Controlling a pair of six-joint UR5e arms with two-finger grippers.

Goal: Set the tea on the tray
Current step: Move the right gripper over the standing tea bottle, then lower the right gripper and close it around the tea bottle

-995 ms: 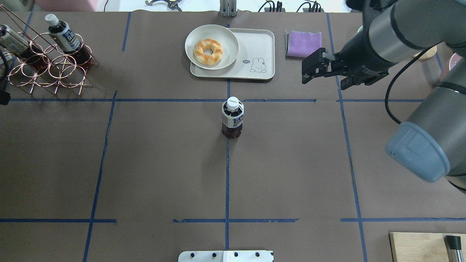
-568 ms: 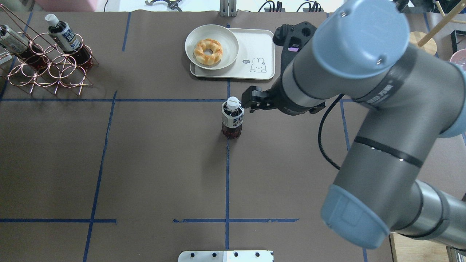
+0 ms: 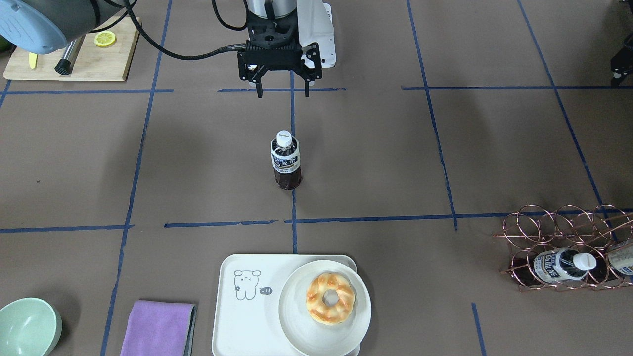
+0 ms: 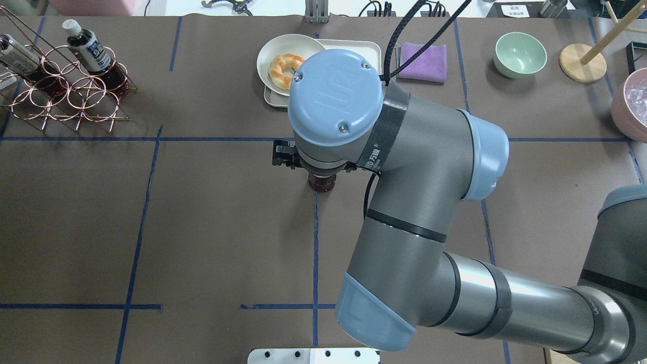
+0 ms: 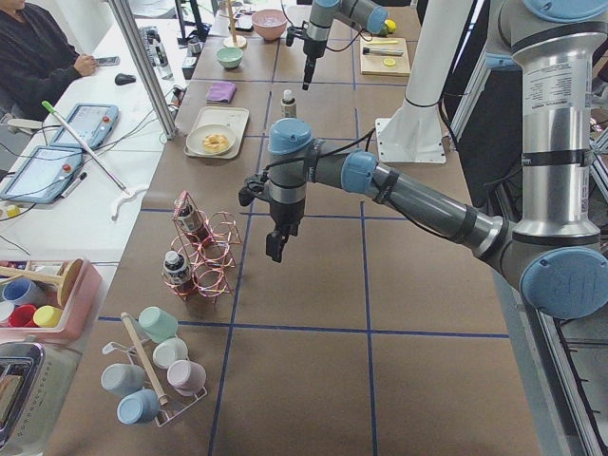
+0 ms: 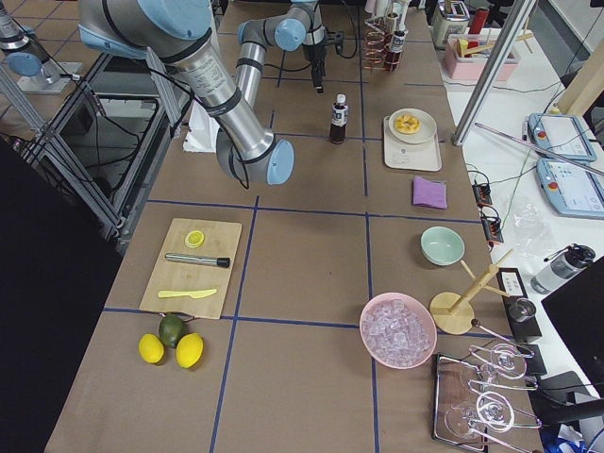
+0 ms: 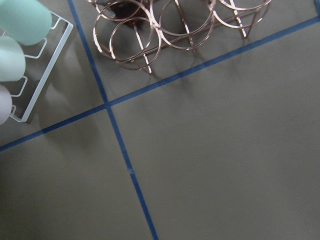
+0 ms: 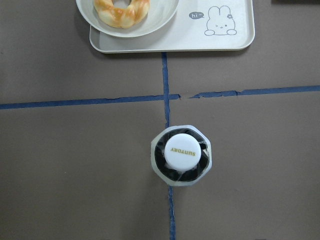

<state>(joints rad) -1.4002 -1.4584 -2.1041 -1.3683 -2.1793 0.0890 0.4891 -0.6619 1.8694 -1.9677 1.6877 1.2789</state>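
Observation:
The tea (image 3: 286,160) stands upright on the blue centre line; only its base (image 4: 322,183) shows in the overhead view, under my right wrist. The right wrist view looks straight down on its white cap (image 8: 181,151). My right gripper (image 3: 282,93) hangs above the bottle, open and empty, fingers spread wide. The off-white tray (image 3: 242,316) (image 8: 225,42) lies beyond the bottle, with a round plate (image 3: 296,341) holding a donut on one half. My left gripper (image 5: 275,249) hangs by the copper rack at the table's left end; it is open.
A copper wire rack (image 4: 65,93) holds alike bottles (image 4: 88,48) at the far left. A purple cloth (image 4: 422,61) and a green bowl (image 4: 520,53) lie right of the tray. A wooden board (image 3: 74,49) with a knife and a lemon slice sits near the robot's right.
My right arm has swung in from the back right to directly above the tea, and its wrist now covers the bottle in the overhead view. The bottle has not moved.

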